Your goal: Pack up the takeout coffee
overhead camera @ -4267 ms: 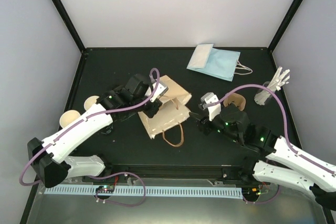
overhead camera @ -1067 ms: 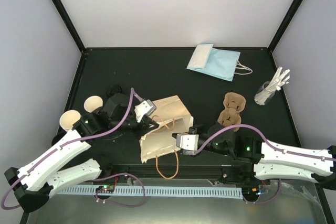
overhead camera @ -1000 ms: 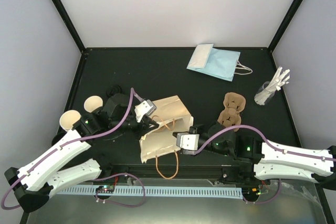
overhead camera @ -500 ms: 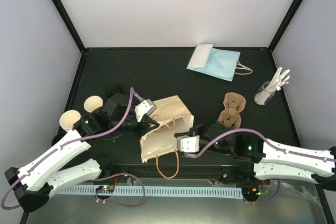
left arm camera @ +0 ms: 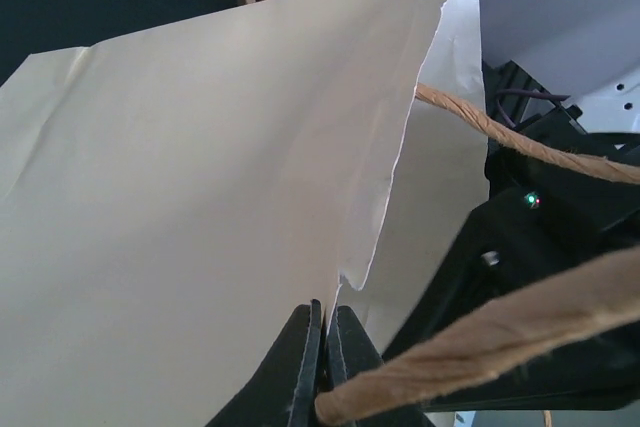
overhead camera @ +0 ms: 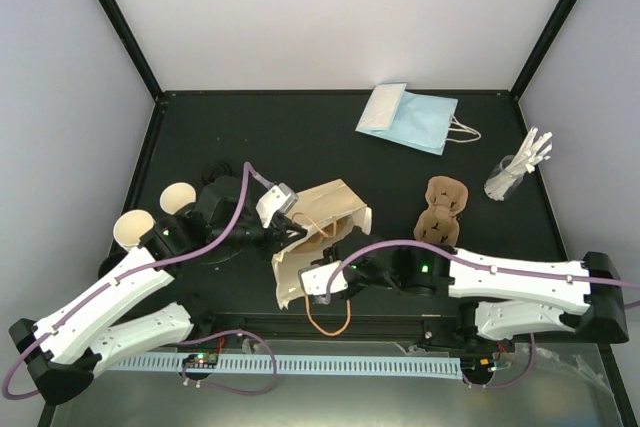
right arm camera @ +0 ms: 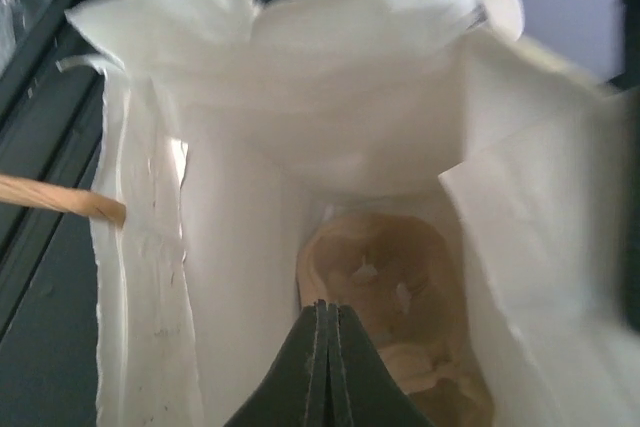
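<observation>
Jaws of the left gripper [left arm camera: 322,325] are pressed together on the ragged top edge of the tan paper bag [overhead camera: 340,205], lifting one wall so the mouth gapes toward the right gripper [right arm camera: 325,325]; that gripper's jaws are closed too, with nothing visible between them, right at the opening; a twisted brown paper handle [left arm camera: 500,332] runs just beside the left pinch; a brown moulded-pulp shape [right arm camera: 390,287] lies at the bag's bottom; the small cream-white paper cup with a round black plastic lid shows in no view, so I cannot tell where it is, and it looks not yet packed; the pinch sits on thin paper by a notch, so a pull could rip it and collapse the mouth; the right gripper could snag the handle when backing out; a lidded cup lowered into a leaning bag could tip and leak.
</observation>
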Available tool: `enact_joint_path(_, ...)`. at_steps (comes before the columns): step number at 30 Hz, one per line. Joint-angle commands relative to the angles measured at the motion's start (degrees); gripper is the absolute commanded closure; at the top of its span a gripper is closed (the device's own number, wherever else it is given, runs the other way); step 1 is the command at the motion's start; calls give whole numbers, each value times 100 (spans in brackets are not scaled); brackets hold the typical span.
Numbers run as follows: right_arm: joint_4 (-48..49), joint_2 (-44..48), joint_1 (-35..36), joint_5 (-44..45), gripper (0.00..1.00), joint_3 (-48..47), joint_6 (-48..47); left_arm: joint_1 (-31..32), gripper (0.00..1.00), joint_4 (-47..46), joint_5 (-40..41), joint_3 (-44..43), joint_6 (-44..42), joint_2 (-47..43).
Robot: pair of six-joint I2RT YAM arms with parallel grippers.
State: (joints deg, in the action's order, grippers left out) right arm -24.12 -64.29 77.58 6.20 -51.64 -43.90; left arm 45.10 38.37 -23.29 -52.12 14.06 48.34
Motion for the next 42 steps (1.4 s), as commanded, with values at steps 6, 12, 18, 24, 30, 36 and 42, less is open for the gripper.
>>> enact_joint_path(6, -557, -839, 60, 1211, 99, -498, 293, 40, 98, -488, -178, 51, 148, 66)
enact_joint_path(12, -218, -572, -16, 1039, 99, -336, 174, 45, 99, -455, -245, 50, 140, 174)
enact_joint_path(18, -407, -857, -302, 1049, 99, -532, 114, 56, 98, -469, -306, 44, 164, 214)
enact_joint_path(24, 309, -969, -312, 1512, 99, -210, -277, 54, 98, -528, -405, -2, 193, 229)
enact_joint_path(30, 869, -1027, -305, 2063, 99, 204, -608, 59, 98, -466, -426, -93, 171, 196)
enact_joint_path(36, 884, -980, -307, 2179, 99, 518, -614, 60, 98, -471, -301, -93, 173, 185)
enact_joint_path(42, 834, -1137, -307, 2273, 99, 616, -396, 60, 98, -533, -374, -92, 160, 193)
